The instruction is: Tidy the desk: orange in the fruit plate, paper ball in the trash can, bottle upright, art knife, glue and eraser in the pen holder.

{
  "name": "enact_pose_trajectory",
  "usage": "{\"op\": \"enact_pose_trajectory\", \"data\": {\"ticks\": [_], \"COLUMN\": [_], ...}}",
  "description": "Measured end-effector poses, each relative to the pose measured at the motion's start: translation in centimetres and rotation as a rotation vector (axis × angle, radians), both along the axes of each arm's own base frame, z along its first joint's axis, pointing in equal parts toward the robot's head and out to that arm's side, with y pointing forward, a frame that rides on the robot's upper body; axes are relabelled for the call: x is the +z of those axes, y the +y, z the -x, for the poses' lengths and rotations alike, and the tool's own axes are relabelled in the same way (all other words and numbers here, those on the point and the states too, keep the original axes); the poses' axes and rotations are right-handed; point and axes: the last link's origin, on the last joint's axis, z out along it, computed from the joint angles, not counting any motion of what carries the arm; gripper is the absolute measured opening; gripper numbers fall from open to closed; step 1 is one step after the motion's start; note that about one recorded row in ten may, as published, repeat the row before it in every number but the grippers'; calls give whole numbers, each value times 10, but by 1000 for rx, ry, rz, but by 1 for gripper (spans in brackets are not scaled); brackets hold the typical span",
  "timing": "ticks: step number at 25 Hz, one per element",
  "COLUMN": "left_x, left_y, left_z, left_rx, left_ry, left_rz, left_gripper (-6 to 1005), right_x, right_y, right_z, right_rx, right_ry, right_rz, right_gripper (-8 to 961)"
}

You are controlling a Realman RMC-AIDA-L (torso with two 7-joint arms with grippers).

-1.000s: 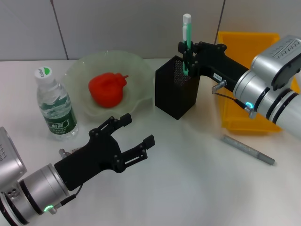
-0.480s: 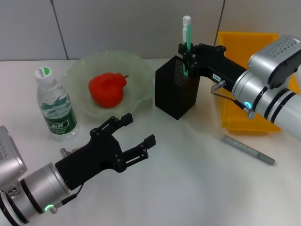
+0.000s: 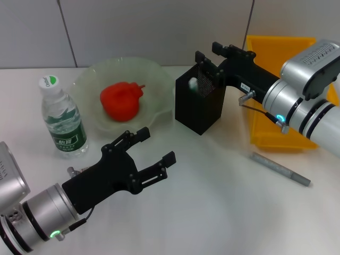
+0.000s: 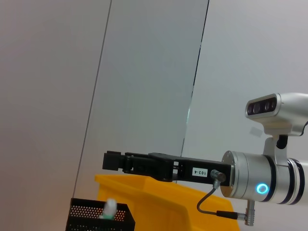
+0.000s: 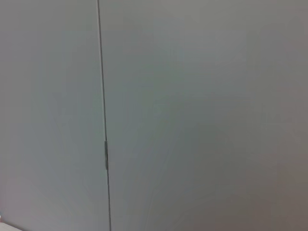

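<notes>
The art knife (image 3: 193, 83) stands inside the black mesh pen holder (image 3: 199, 109); only its white tip shows above the rim. My right gripper (image 3: 209, 53) hovers open just over the holder, holding nothing. In the left wrist view the knife tip (image 4: 109, 209) shows in the pen holder (image 4: 98, 219) below the right gripper (image 4: 113, 161). The orange (image 3: 122, 100) lies in the green fruit plate (image 3: 159, 71). The bottle (image 3: 62, 121) stands upright at the left. My left gripper (image 3: 156, 146) is open and empty over the front of the desk (image 3: 212, 202). Paper ball, glue and eraser are out of view.
The yellow trash can (image 3: 276, 53) stands at the back right, behind my right arm. A thin grey metal rod (image 3: 280, 169) lies on the desk in front of it. The right wrist view shows only a grey wall.
The right gripper opened and let go of the art knife, which dropped down into the pen holder. The left arm has not moved.
</notes>
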Motion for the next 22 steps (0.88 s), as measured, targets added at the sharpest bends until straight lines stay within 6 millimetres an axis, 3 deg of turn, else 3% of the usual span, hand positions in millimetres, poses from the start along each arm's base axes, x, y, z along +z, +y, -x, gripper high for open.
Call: {"op": "enact_pose_trajectory", "data": {"ticks": [9,15,17,18,22], "left_x": [0,0,0,0,1], "left_y": [0,0,1,1,1], "left_z": [0,-1,-1,-1,0], "left_rx": [-1,-6,-7,-7,-6], "left_ry": [1,2,3,4,9], "left_rz": [-1,-4,-4,-5,-1], "left_gripper": [864,863,863,863,863], "right_x": [2,6,12,25,45], "right_y": [-1,-1,-3,-8,-25], "right_z": [-1,-3,-5,-10,-13], "right_rx": [3,-6,-16,-20,48], "right_ry": [5,41,85,184,336], "right_rz": [-4,-26,-53,-99,-97], "right_gripper": [661,783,784,784,784]}}
